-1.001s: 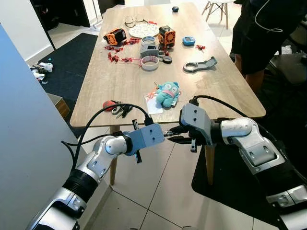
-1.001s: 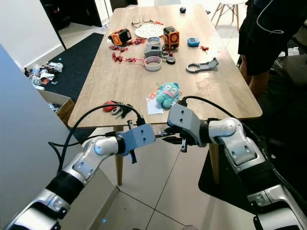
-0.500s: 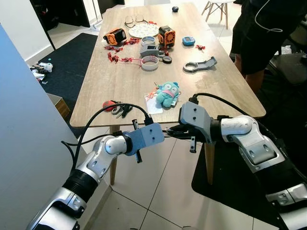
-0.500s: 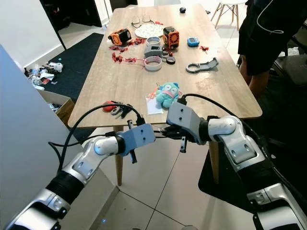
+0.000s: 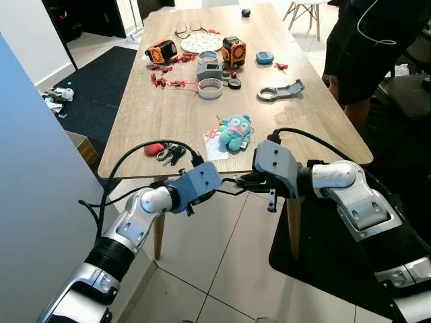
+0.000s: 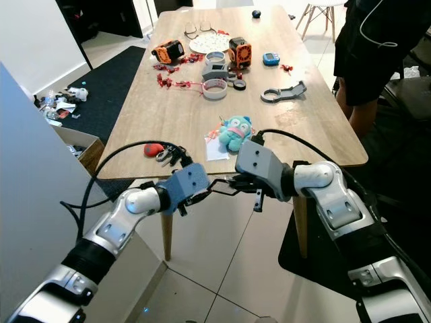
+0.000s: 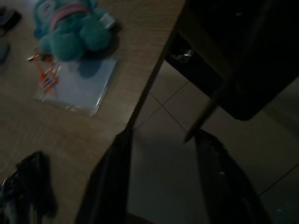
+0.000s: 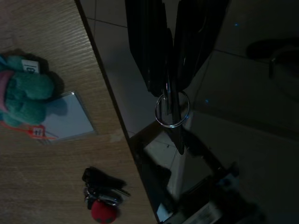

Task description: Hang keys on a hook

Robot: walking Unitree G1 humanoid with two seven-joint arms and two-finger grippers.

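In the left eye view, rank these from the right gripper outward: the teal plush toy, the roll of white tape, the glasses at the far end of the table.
From the right gripper, held just off the table's near edge:
1. Teal plush toy, on the table's near end, just beyond the gripper.
2. Roll of white tape, mid-table, toward the robot's left.
3. Glasses, at the far end, also left.

No legible text or labels.
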